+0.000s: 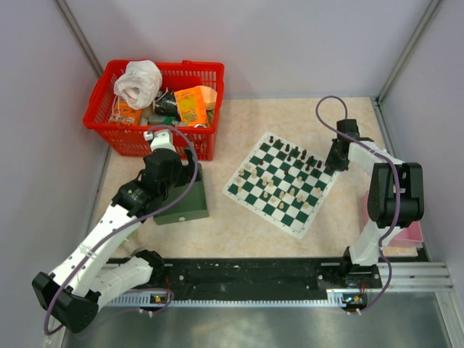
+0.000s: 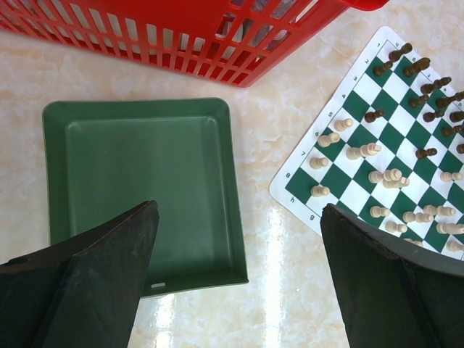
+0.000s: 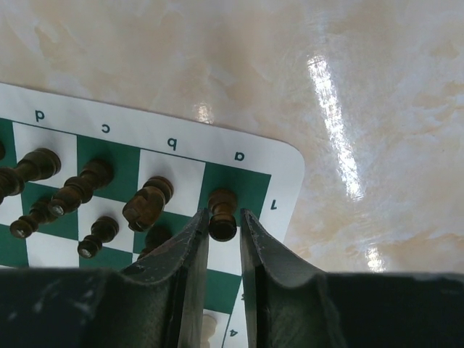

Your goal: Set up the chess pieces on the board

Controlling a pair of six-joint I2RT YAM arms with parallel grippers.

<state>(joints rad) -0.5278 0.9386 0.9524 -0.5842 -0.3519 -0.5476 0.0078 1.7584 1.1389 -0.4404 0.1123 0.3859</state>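
The right gripper (image 3: 223, 220) pinches a dark chess piece (image 3: 222, 205) on the corner square of the board (image 3: 288, 170), with other dark pieces (image 3: 148, 201) lined up beside it. The left gripper (image 2: 239, 210) hangs spread wide above a green tray (image 2: 138, 109), near a red basket (image 2: 181, 36) and left of the board.

Glossy table (image 3: 362, 109), matt tray (image 2: 138, 181), wooden chess pieces (image 3: 222, 212).

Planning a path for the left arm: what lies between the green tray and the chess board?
Nothing: the left wrist view shows only bare marbled tabletop between the green tray and the board.
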